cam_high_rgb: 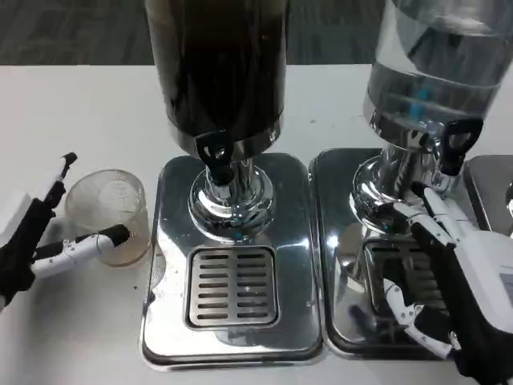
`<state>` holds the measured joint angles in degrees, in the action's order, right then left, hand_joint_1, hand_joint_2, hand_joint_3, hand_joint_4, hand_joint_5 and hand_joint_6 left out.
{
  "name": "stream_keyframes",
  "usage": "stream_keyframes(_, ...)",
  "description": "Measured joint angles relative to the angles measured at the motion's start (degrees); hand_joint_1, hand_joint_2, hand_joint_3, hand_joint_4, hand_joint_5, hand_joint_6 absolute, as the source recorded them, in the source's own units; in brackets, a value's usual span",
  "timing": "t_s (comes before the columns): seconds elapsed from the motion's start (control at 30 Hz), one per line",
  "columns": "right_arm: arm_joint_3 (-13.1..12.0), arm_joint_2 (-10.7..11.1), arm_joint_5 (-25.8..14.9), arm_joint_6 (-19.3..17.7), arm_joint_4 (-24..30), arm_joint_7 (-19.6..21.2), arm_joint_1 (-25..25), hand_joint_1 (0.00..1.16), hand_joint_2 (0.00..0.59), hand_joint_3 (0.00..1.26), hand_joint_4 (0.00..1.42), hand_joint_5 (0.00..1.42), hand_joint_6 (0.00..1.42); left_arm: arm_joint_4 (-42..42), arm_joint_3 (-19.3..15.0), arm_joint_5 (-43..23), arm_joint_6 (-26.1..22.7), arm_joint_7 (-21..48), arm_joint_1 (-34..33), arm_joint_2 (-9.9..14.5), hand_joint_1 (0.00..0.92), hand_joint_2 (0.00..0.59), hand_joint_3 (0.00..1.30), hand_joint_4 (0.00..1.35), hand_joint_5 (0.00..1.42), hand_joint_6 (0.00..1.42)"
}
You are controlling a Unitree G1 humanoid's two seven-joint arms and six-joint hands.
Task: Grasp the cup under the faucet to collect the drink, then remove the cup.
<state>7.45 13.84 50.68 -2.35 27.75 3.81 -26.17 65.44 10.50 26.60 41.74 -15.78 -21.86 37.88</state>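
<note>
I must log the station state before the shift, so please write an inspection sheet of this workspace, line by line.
Surface: white table, bare parts look clean.
Job's things: clear plastic cup upright on the table, left of the dark drink dispenser; black faucet above the slotted drip grille of the chrome tray.
Clutter: nothing seen.
Hands: left hand around the cup; right hand open over the neighbouring tray.
Cables: nothing seen.
Surroundings: clear-liquid dispenser on the right; dark floor behind.
</note>
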Motion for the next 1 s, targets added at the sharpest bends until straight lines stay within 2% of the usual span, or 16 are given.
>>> stream_keyframes(0.47, 0.04, -0.04, -0.34, 0.0, 0.0, 0.06, -0.13, 0.67, 0.534, 0.23, 0.04, 0.05, 0.16, 2.15, 1.76, 0.97, 0.59, -0.64, -1.49, -1.36, 0.139, 0.057, 0.0, 0.0, 0.17, 0.34)
stream_keyframes(0.73, 0.04, -0.08, -0.25, 0.0, 0.11, 0.06, -0.87, 0.67, 0.533, 0.23, 0.04, 0.05, 0.16, 2.89, 2.03, 1.01, 1.36, -1.65, -1.93, -2.34, 0.14, 0.067, 0.0, 0.0, 0.16, 0.3)
stream_keyframes(1.0, 0.0, -0.2, -0.38, 0.01, 0.14, 0.06, -0.98, 0.67, 0.533, 0.23, 0.05, 0.05, 0.16, 3.14, 2.47, 1.25, 1.66, -2.52, -2.97, -2.89, 0.129, 0.1, 0.0, 0.0, 0.17, 0.33)
